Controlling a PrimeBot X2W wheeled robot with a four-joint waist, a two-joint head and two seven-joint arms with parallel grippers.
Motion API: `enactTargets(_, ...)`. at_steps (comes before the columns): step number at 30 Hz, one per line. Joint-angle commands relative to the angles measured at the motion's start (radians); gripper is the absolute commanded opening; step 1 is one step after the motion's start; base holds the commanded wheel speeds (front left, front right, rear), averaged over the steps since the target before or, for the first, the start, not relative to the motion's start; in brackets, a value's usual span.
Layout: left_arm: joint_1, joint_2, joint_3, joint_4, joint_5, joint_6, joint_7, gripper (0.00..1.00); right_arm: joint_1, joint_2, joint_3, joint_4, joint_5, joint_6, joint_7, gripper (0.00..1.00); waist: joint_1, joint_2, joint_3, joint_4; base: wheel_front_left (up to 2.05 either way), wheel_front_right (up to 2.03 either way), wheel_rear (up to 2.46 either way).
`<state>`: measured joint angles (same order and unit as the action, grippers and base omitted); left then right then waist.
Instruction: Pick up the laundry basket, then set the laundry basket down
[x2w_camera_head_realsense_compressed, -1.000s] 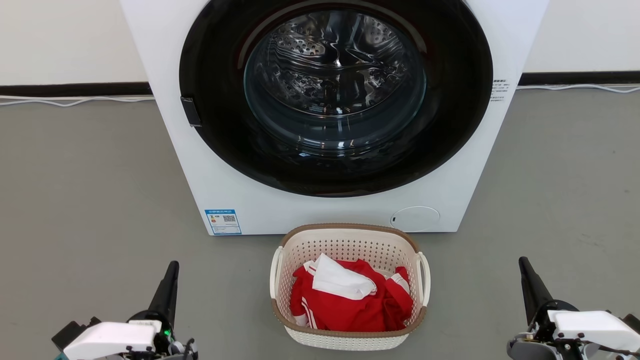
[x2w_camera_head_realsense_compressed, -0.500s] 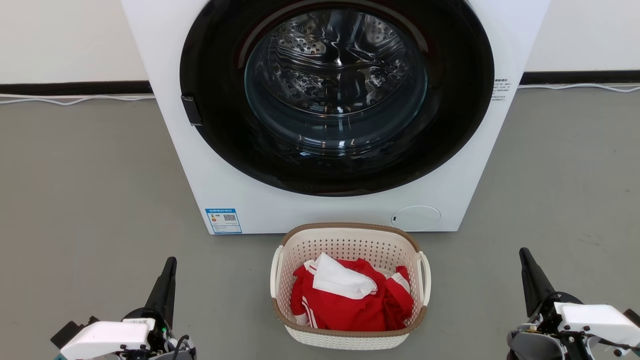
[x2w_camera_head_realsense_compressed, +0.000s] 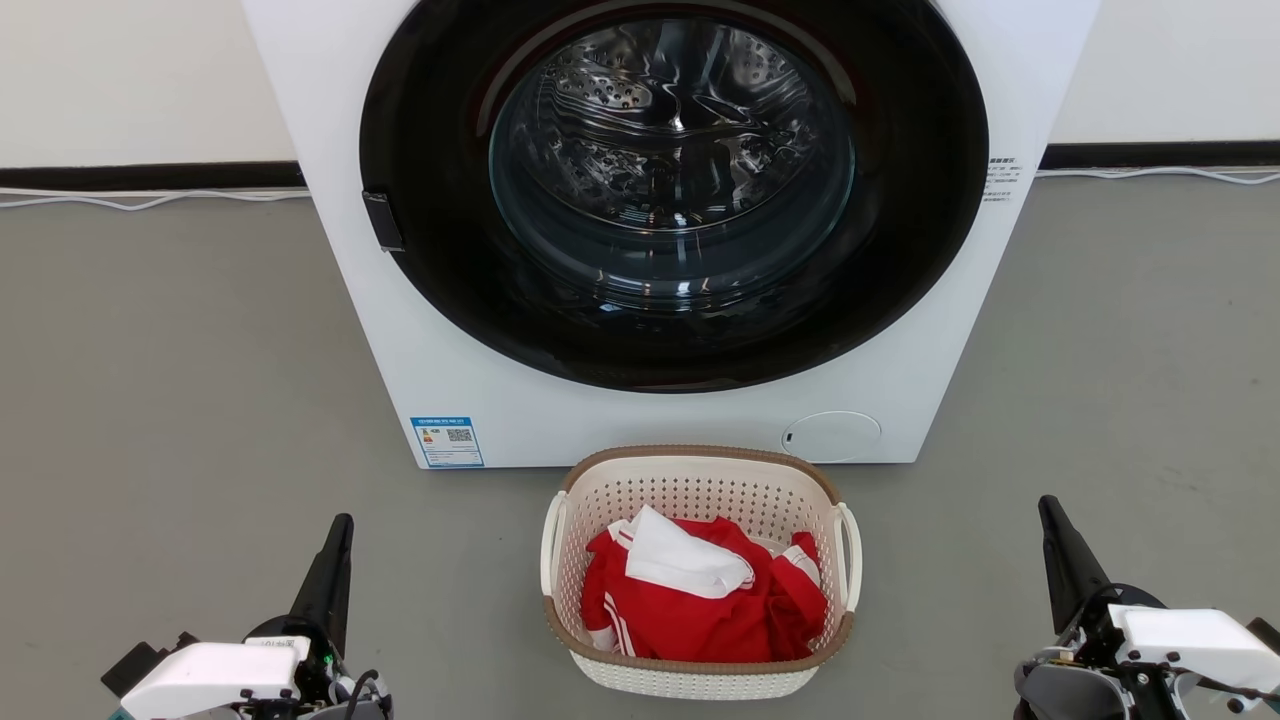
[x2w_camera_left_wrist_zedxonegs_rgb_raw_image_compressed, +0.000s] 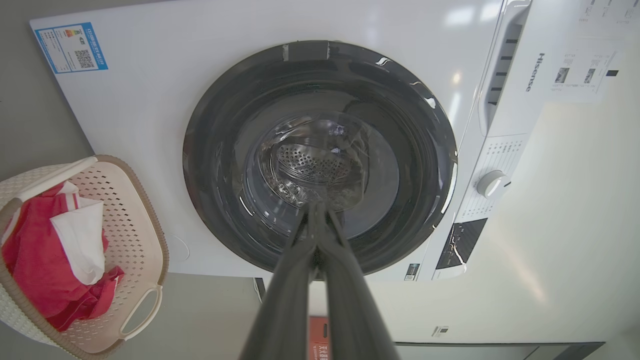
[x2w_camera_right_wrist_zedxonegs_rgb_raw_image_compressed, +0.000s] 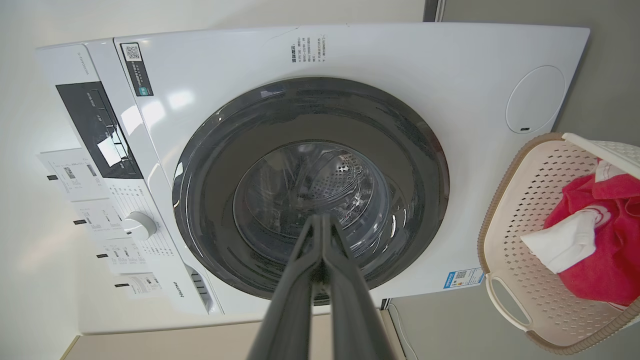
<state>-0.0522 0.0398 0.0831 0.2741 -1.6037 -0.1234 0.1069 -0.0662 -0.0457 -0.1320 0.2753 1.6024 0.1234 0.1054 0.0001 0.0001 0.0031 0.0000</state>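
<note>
Head view: left pincer (x2w_camera_head_realsense_compressed: 343, 530) and right pincer (x2w_camera_head_realsense_compressed: 1048, 512), both clenched empty, flank the laundry basket (x2w_camera_head_realsense_compressed: 690, 488).

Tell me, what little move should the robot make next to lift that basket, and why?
Probably swing the left gripper and right gripper inward toward the laundry basket and its loop handles, opening them on the way. Both are shut, fingers together, and stand well apart from the basket, which sits on the floor between them.
</note>
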Motion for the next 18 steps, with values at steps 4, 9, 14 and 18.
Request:
enactTargets(4, -0.056, 0.010, 0.031, -0.029, -0.005, -0.007, 0.006, 0.00, -0.042, -0.004, 0.018, -0.030, 0.006, 0.007, 0.008, 0.00, 0.0000, -0.0001, 0.000, 0.000, 0.00, 0.00, 0.00)
enactTargets(9, -0.056, 0.010, 0.031, -0.029, -0.005, -0.007, 0.006, 0.00, -0.042, -0.004, 0.018, -0.030, 0.006, 0.007, 0.008, 0.00, 0.0000, -0.0001, 0.000, 0.000, 0.00, 0.00, 0.00)
enactTargets(14, -0.056, 0.010, 0.031, -0.029, -0.005, -0.007, 0.006, 0.00, -0.042, -0.004, 0.018, -0.030, 0.006, 0.007, 0.008, 0.00, 0.0000, -0.0001, 0.000, 0.000, 0.00, 0.00, 0.00)
enactTargets(18, -0.056, 0.010, 0.031, -0.029, -0.005, -0.007, 0.006, 0.00, -0.042, -0.004, 0.018, -0.030, 0.006, 0.007, 0.008, 0.00, 0.0000, -0.0001, 0.000, 0.000, 0.00, 0.00, 0.00)
